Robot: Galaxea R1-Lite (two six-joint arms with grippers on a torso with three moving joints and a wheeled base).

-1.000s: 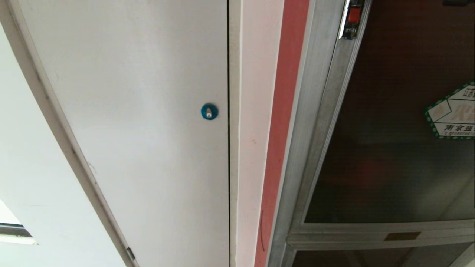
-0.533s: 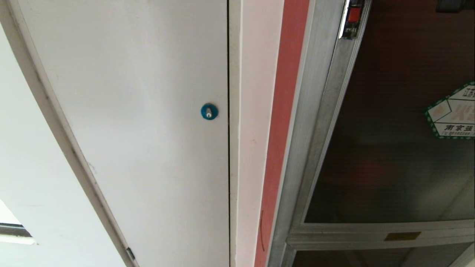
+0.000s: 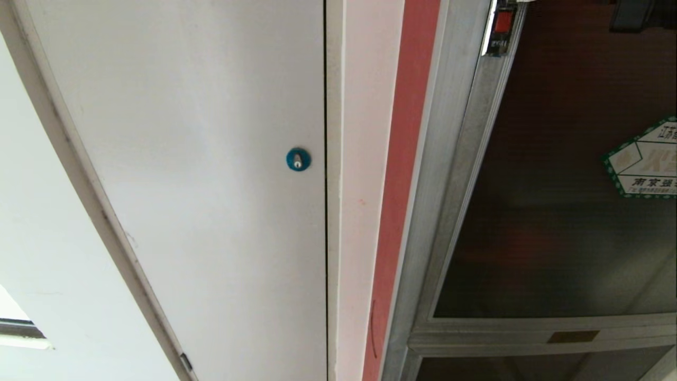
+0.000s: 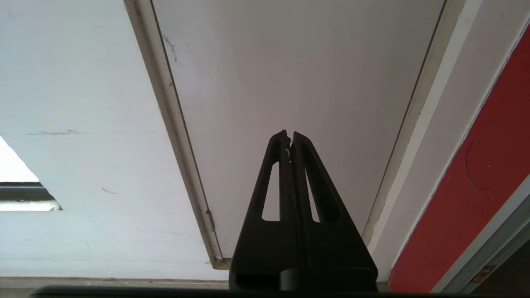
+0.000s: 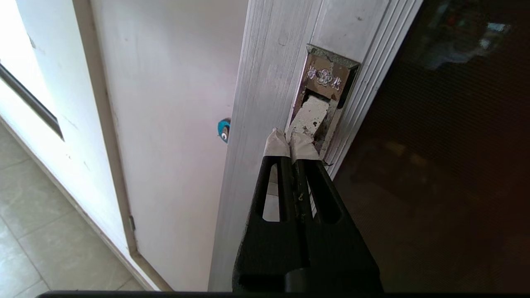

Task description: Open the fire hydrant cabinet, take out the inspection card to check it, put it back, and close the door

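So the right gripper [image 5: 291, 138] is up at the edge of the fire hydrant cabinet [image 3: 441, 174], fingers pressed flat together with nothing between them. The tips are wrapped in pale tape, and they sit right at the mouth of the recessed latch [image 5: 321, 103] in the door [image 5: 434, 165]. I can't say for sure whether they actually touch the pale block inside that recess or just hang in front of it. To one side of the pincer is the ribbed aluminium frame, to the other the dark tinted glass. Past the frame, further off from the fingers, a plain white door [image 5: 174, 103] with a small blue round lock [image 5: 224, 130] peeks out from behind the metal.

From up high, the gripper is only a dark bit at the top corner [image 3: 632, 16], near the small red latch [image 3: 502, 24]. The green-bordered sticker [image 3: 642, 161] is on the glass well below it. The door looks closed against its frame, so the inspection card isn't visible anywhere.

The left gripper [image 4: 290, 138] is parked low and off to the side, also pinched together on nothing, pointing up at the white door [image 4: 298, 74], with the red strip [image 4: 476, 194] of the cabinet surround beside it.
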